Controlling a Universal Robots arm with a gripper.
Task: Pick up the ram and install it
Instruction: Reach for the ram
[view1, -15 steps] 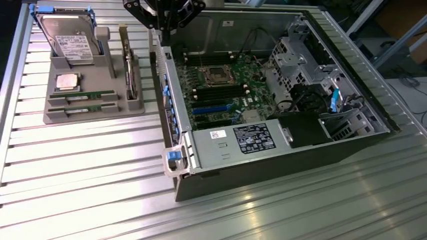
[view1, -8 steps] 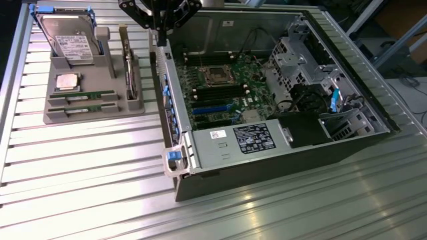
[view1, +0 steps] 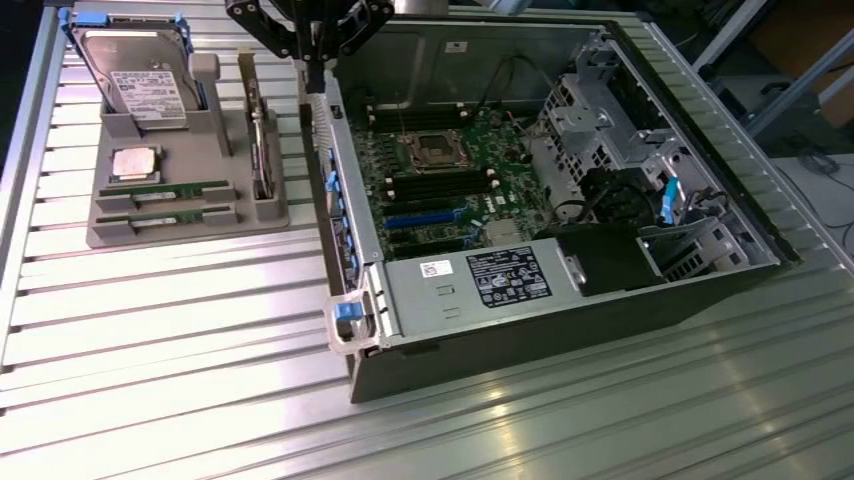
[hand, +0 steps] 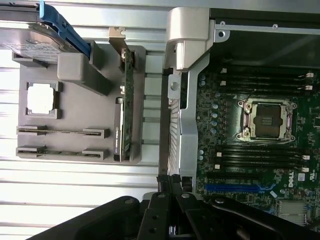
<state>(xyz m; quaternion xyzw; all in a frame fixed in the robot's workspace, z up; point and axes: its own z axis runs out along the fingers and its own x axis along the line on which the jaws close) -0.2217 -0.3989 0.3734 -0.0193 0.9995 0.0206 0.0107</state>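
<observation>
Fingers (hand: 165, 184) together, empty, partly cropped

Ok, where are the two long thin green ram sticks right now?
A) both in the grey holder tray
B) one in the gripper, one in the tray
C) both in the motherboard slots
A: both ram sticks sit in their slots on the grey holder tray, while the shut gripper holds nothing.
</observation>
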